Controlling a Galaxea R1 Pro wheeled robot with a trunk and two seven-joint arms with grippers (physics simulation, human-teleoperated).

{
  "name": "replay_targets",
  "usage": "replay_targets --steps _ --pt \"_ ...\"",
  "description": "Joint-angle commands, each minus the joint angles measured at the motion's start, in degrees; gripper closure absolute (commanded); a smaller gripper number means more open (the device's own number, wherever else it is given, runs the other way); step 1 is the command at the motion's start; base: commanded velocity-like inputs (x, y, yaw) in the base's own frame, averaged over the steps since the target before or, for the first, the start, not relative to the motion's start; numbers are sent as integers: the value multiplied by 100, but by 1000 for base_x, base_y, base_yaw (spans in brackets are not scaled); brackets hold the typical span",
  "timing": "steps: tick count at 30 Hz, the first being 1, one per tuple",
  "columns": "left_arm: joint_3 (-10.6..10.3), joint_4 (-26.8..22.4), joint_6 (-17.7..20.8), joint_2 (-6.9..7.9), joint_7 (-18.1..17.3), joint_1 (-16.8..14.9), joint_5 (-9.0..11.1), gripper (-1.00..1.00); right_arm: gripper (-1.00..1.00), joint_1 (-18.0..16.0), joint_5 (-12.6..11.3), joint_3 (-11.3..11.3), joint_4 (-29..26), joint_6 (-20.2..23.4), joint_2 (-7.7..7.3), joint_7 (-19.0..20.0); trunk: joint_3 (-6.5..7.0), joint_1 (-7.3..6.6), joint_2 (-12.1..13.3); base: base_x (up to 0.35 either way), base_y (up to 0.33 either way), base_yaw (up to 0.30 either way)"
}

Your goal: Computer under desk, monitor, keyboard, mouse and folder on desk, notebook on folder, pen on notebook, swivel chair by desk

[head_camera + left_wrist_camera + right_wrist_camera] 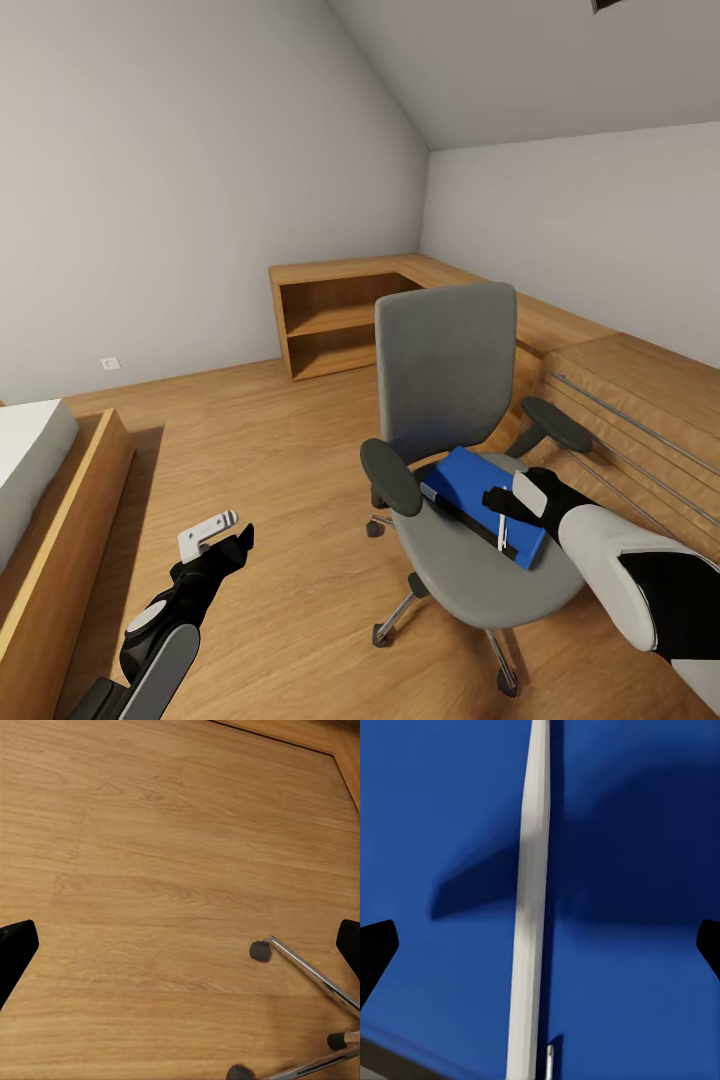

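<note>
This is a bedroom under the roof of a home. The white ceiling (520, 70) slopes down to plain grey walls (200, 180), and the floor (270, 470) is of warm wood boards. Taking the swivel chair (450, 400) as the landmark, a low light-wood cabinet (340, 310) with open shelves stands behind it in the corner and runs on along the wall to its right. Far to the left of the chair is a bed (40, 500), with a white mattress in a wooden frame. A small socket (110, 364) sits low on the wall beyond the bed.
</note>
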Motion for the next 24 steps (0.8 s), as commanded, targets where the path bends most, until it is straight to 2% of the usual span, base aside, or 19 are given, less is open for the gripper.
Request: replay_targets --steps 1,24 --pt "-11 -9 11 6 47 -6 35 -100 -100 -1 -61 48 -13 25 -2 -31 -5 -1 -2 0 0 0" --pt "-19 -9 11 2 39 -4 35 -100 -100 -1 -60 55 -13 -79 4 -214 -5 -1 -2 0 0 0"
